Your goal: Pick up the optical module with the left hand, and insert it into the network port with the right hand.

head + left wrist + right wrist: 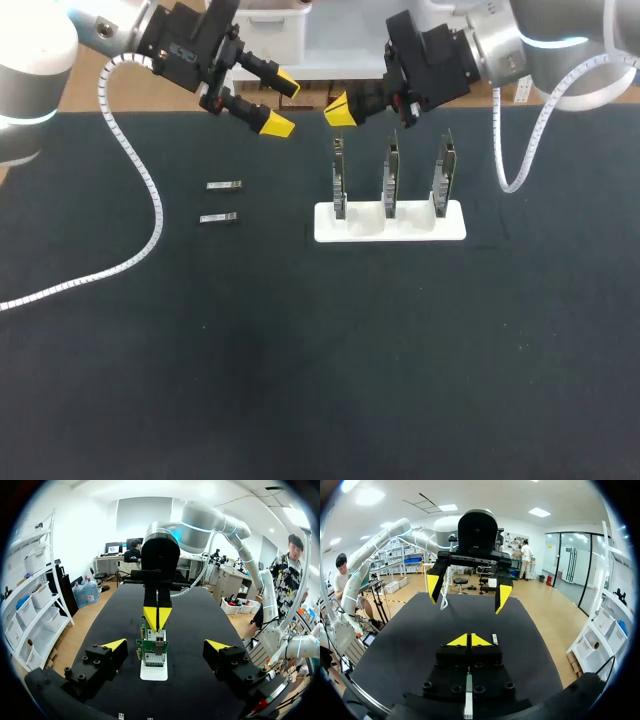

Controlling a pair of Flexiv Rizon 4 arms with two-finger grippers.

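Lying at 7 o'clock from the spread left claw [280,103], the nearer optical module [224,185] runs 3-to-9. The right claw [340,110], closed and empty, hangs farther off.

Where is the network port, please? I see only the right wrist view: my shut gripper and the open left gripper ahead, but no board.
Observer: It is outside your view. In the head view a white holder stands on the table and carries three upright network cards, near the right gripper.
Operator: And what is there to pick up?
Observer: Two optical modules lie flat on the table, apart from each other, on the left side of the holder.
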